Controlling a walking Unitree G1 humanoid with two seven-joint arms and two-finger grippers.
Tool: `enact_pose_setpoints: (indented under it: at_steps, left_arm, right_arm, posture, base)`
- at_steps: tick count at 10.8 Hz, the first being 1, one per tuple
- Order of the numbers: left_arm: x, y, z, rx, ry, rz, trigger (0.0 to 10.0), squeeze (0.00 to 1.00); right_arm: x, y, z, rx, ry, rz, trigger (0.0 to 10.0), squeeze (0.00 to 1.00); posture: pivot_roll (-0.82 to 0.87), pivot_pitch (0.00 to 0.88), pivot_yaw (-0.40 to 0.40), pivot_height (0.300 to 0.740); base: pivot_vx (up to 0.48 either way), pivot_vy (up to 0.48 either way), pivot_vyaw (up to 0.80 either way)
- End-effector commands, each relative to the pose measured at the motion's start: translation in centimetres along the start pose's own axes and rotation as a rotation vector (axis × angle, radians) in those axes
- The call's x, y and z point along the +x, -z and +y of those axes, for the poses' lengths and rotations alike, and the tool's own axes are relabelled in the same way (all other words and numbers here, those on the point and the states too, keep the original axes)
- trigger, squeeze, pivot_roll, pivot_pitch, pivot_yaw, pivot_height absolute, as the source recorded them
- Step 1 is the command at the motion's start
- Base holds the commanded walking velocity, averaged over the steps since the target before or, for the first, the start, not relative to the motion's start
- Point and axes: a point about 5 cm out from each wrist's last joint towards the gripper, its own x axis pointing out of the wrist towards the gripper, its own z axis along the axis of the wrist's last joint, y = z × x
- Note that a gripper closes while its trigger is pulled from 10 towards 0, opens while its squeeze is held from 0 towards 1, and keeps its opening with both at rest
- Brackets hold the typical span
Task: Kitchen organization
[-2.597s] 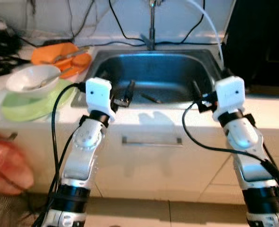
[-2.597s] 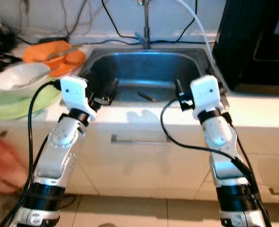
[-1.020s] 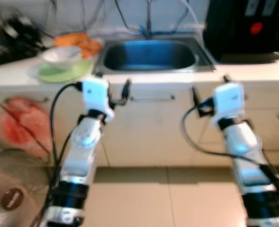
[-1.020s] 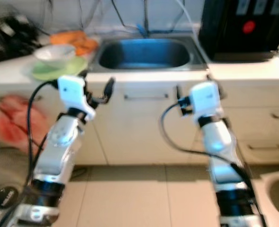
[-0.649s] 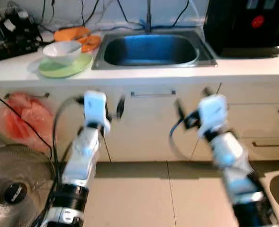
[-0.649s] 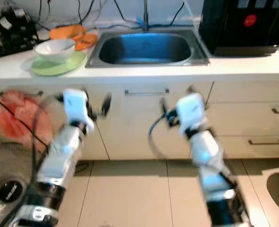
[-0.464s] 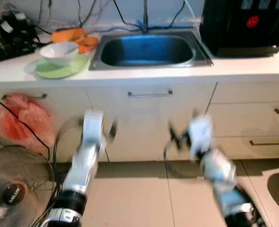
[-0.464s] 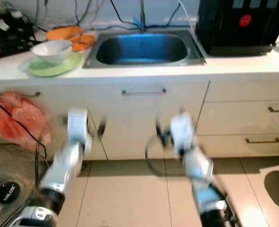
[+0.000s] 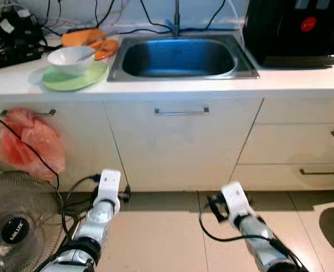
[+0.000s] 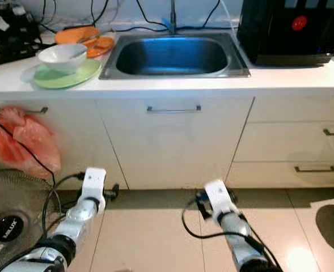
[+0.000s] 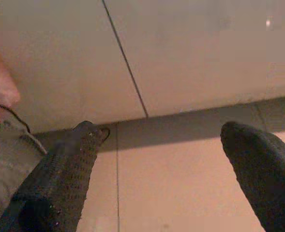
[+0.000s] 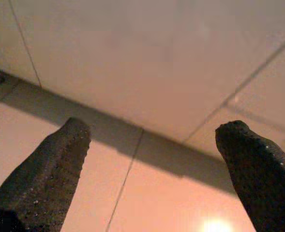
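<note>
One white bowl (image 9: pixel 70 58), two plates: green (image 9: pixel 76 77), orange (image 9: pixel 90 42)

The fan (image 9: pixel 15 229) hub badge lettering reads MILUX.

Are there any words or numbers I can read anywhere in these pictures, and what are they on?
Fan: white lettering on its round black hub, reading MILUX.
Black appliance on the counter: a red round sign and pale labels along its top, too small to read.
Nothing else carries any text.
</note>
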Motion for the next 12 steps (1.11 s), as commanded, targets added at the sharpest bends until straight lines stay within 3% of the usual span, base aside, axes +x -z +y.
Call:
enact_pose_setpoints:
  at_steps: [1,3,5,7,10,12]
  left_arm:
    - [-0.1,0.8,0.5,0.005,-0.018,0.044,10.0,0.00]
    - [-0.3,2.2,1.3,-0.061,-0.082,0.122,10.0,0.00]
    - [-0.7,3.5,1.3,-0.030,-0.092,0.170,10.0,0.00]
    - [-1.3,5.0,1.5,-0.005,-0.078,0.207,10.0,0.00]
    - [-2.4,7.5,1.2,-0.032,0.020,0.298,10.0,0.00]
    - [-2.9,8.4,1.5,-0.013,0.055,0.329,10.0,0.00]
  right_arm:
    - [0.1,0.4,-0.2,0.067,0.027,0.027,10.0,1.00]
    - [-0.1,1.9,-0.5,0.114,0.048,0.094,10.0,1.00]
    - [-0.3,2.7,-0.1,0.102,0.031,0.142,10.0,1.00]
    - [-0.4,3.2,0.2,0.096,0.025,0.163,10.0,1.00]
    - [-1.1,4.7,0.5,0.094,0.032,0.233,10.0,0.96]
    - [-1.4,5.4,0.6,0.117,0.041,0.271,10.0,0.86]
  posture:
    - [0.05,0.000,0.030,0.740]
    - [0.03,0.000,0.013,0.740]
    - [0.04,0.000,0.005,0.740]
    - [0.05,0.009,0.007,0.740]
    - [0.06,0.021,0.031,0.740]
    - [0.07,0.016,0.038,0.740]
  base:
    - [0.000,0.000,0.00]
    - [0.000,0.000,0.00]
    - [0.000,0.000,0.00]
    - [0.000,0.000,0.00]
    - [0.000,0.000,0.00]
    - [0.000,0.000,0.00]
